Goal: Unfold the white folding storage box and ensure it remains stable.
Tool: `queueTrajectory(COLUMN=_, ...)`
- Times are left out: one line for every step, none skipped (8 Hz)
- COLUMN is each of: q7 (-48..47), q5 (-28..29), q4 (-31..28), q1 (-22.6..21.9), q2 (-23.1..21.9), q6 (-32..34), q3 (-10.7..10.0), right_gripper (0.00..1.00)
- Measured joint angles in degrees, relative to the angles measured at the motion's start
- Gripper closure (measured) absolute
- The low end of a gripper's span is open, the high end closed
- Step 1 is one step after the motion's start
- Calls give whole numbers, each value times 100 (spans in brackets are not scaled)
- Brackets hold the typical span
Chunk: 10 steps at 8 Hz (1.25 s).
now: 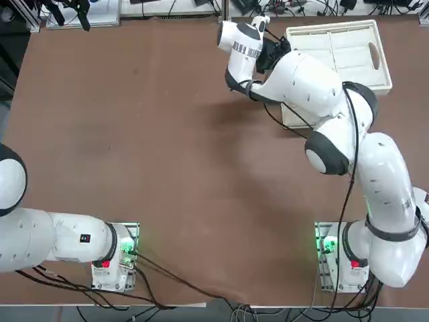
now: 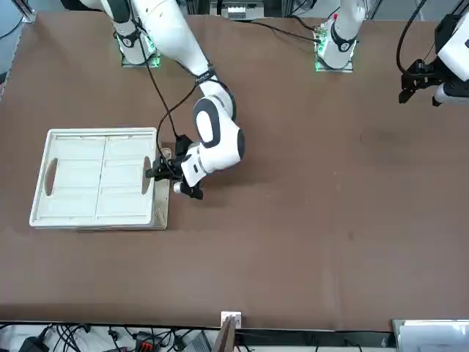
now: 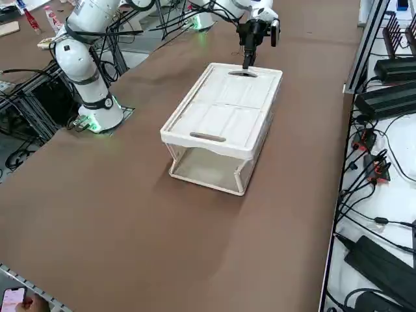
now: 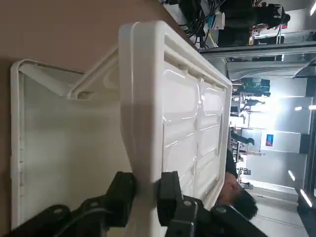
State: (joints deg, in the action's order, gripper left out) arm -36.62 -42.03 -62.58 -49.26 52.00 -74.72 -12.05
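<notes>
1. White folding storage box [image 3: 224, 117] sits on the brown tabletop [image 1: 147, 147], at the far right in the top view, just beyond the working arm's elbow.
2. Box rim is raised off its base: the right side view shows the thick rim up top, with a see-through or open gap below it at the near end down to the base on the tabletop.
3. Inside the rim, flat panels lie level, split by seams; oval handle hole [image 3: 207, 136] shows in the near panel, another one [image 3: 243, 73] at the far end by the gripper.
4. Right gripper [image 4: 146, 193] is at the box's short end rim, the end toward the table's middle; in the front view it sits at the box's right edge [image 2: 163, 174].
5. Jaws partly closed, pinching the thick rim: the wrist view shows one black finger [image 4: 120, 190] on each side of the white rim, both touching it.
6. Wrist view also shows the underside: a folded inner wall panel [image 4: 94, 81] hanging tilted under the rim, not upright.
7. Right arm [image 1: 315, 87] reaches over the box's middle in the top view, covering that part.
</notes>
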Motion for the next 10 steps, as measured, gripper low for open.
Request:
queueTrajectory(q7=59, q5=0, q4=-2, q1=-15, q2=0, q6=30, q3=-1, right_gripper=71)
queueTrajectory(q7=152, q5=0, q4=-3, q1=-26, q2=0, q6=59, q3=-5, right_gripper=71)
queueTrajectory(q7=219, q5=0, q4=-3, q1=-32, q2=-8, q6=71, q3=-7, right_gripper=71)
queueTrajectory(q7=292, q5=1, q4=-3, q1=-30, q2=-41, q6=78, q3=-8, right_gripper=71)
queueTrajectory(q7=338, q5=8, q4=-3, q1=-26, q2=-68, q6=79, q3=-9, right_gripper=71)
queueTrajectory(q7=347, q5=9, q4=-4, q1=-27, q2=-68, q6=79, q3=-9, right_gripper=71)
queueTrajectory(q7=349, q5=9, q4=-4, q1=-29, q2=-68, q6=79, q3=-9, right_gripper=71)
queueTrajectory(q7=349, q5=9, q4=-4, q1=-30, q2=-69, q6=79, q3=-11, right_gripper=71)
queueTrajectory(q7=340, q5=9, q4=-4, q1=-32, q2=-69, q6=79, q3=-11, right_gripper=71)
queueTrajectory(q7=285, q5=9, q4=-3, q1=-33, q2=-71, q6=79, q3=-13, right_gripper=71)
